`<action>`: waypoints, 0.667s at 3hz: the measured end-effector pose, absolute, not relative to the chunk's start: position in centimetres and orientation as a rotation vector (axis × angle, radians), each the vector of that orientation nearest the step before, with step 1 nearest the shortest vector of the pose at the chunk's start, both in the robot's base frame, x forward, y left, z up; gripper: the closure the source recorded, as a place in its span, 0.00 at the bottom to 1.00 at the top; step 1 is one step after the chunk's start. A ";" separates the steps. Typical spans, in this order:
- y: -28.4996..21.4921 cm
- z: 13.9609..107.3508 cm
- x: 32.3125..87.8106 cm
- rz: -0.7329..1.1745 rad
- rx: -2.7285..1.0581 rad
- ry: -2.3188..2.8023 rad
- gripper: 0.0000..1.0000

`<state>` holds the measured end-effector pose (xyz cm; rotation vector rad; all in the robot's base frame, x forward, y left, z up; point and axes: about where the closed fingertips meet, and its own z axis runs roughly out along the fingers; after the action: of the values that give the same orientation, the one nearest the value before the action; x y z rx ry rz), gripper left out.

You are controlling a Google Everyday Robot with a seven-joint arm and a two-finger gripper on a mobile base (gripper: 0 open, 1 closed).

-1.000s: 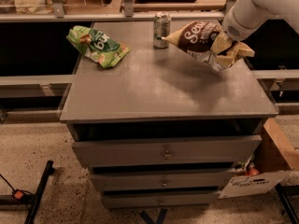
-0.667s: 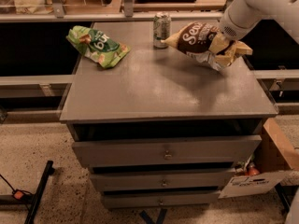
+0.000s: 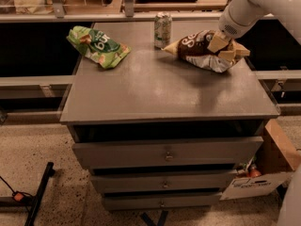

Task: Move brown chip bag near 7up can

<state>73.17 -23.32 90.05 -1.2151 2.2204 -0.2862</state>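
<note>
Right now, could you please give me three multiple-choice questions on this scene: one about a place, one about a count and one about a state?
1. Where does the 7up can stand?
A. Between the green chip bag and the brown chip bag, near the far edge of the table
B. On the floor
C. Inside a drawer

2. How many chip bags are in view?
A. One
B. Two
C. Four

3. What is the gripper doing?
A. Hanging open over the can
B. Clamping the green chip bag
C. Letting go of the brown chip bag, at the end away from the can

Answers: 1 A, the can is upright on the table with a bag on each side. 2 B, one green and one brown. 3 C, it is letting go of that bag's end.
</note>
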 end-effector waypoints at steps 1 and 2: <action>-23.2 89.9 73.2 -0.284 -1.218 2.221 0.00; -23.2 90.3 72.9 -0.294 -1.229 2.226 0.00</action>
<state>72.85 -23.16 90.35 -1.2286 2.2261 -0.2943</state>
